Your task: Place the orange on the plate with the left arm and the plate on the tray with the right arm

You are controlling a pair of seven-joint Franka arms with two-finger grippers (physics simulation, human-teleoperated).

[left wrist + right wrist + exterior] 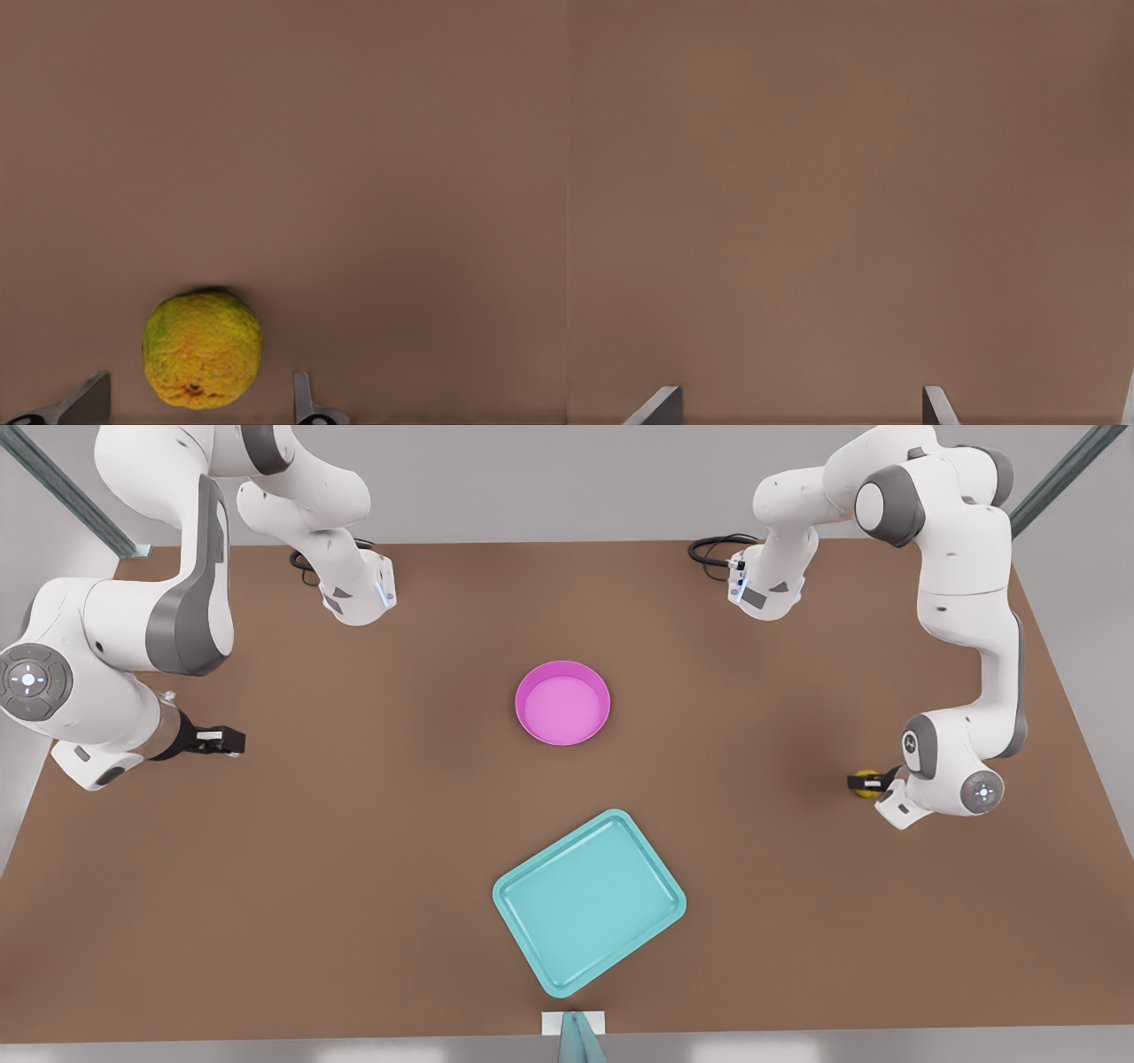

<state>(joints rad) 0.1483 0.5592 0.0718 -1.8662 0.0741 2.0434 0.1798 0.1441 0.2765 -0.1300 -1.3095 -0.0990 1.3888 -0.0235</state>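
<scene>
The orange, a bumpy yellow-orange ball, rests on the brown table between the open fingers of my left gripper. In the front view that gripper sits low at the front view's right, with the orange peeking out beneath it. The pink plate lies empty at the table's middle. Nearer the front edge lies the turquoise tray, also empty and turned at an angle. My right gripper waits at the front view's left, open over bare table, with nothing between its fingers.
Both arm bases stand at the back, with black cables beside them. A small white tag with a teal piece sits at the front edge, just below the tray. Wide bare table separates the plate, tray and both grippers.
</scene>
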